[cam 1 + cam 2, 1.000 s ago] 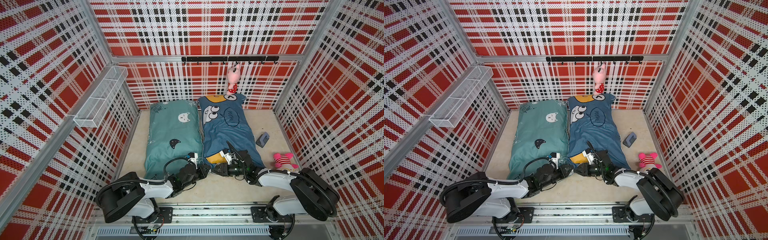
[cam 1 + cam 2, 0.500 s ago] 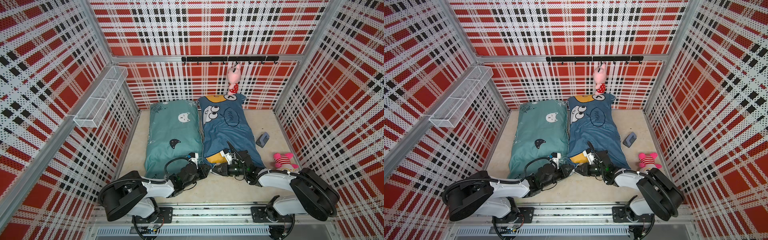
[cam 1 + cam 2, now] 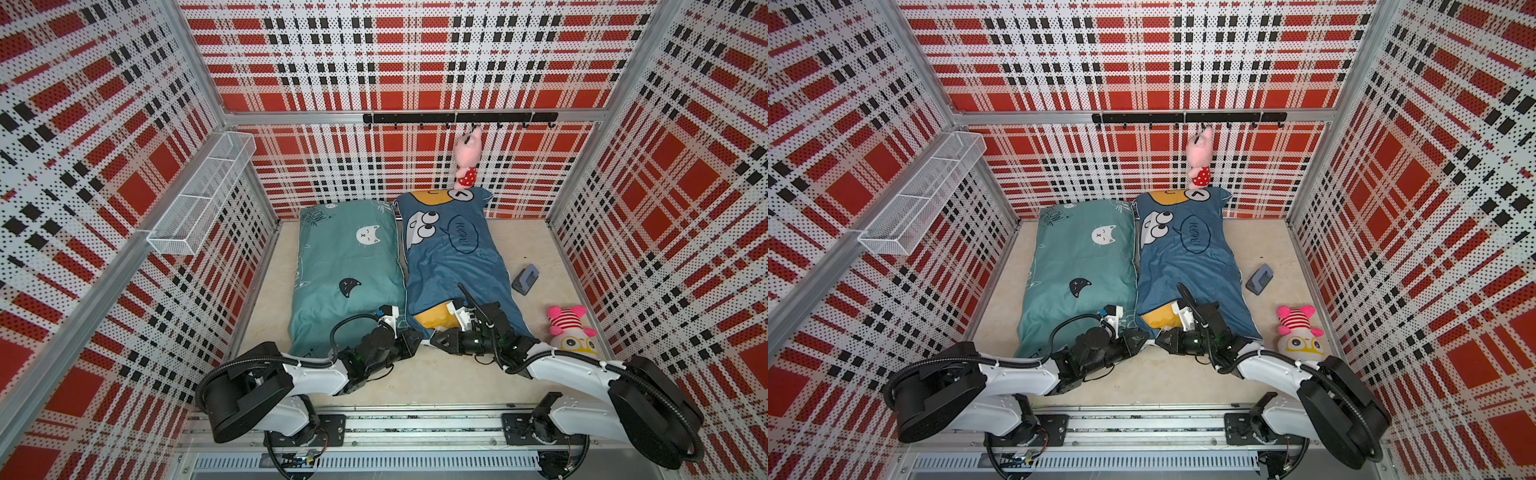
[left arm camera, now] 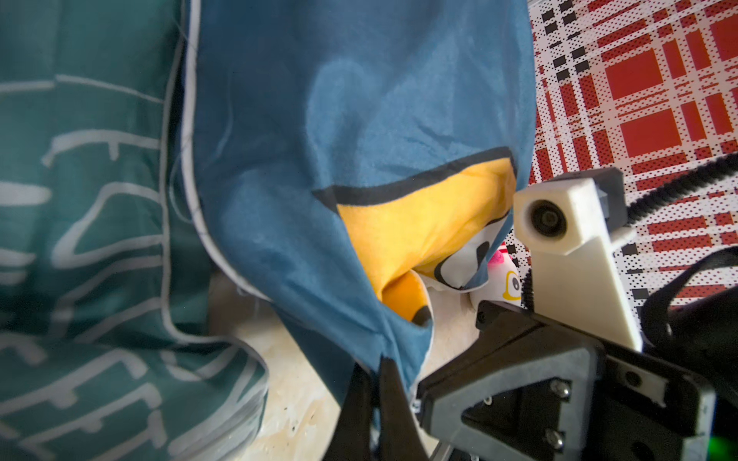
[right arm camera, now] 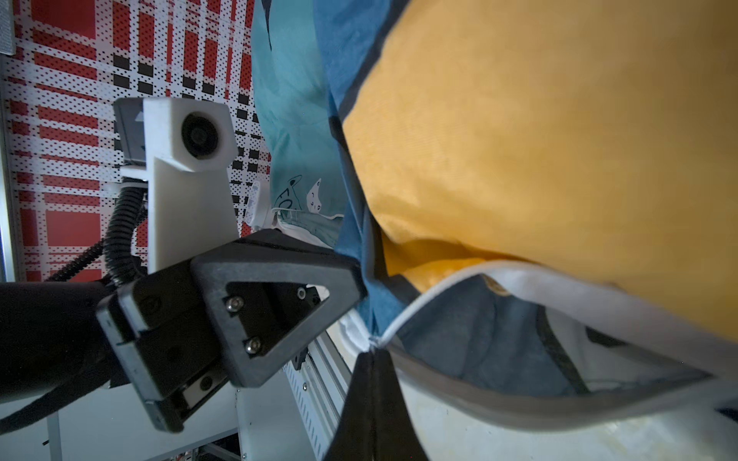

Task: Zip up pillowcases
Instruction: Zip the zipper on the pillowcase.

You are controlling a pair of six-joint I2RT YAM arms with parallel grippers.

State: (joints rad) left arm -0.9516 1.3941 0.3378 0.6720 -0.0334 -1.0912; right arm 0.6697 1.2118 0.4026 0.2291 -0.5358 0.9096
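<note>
Blue pillowcase (image 3: 457, 270), gaping edge (white-piped) pinched by left tool (image 4: 377, 365), right tool (image 5: 373, 356)

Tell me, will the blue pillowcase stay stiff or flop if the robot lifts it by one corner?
Probably floppy: the blue pillowcase is thin cloth, creased and sagging where the left tool pinches its corner. It likely weighs little for its size, since it lies fairly flat. It may gape when lifted, as its piped edge hangs apart beside the right tool.

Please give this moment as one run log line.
step: zip blue pillowcase | left tool: shut on its corner | right tool: shut at end of opening | state: gaping, not zipped
</note>
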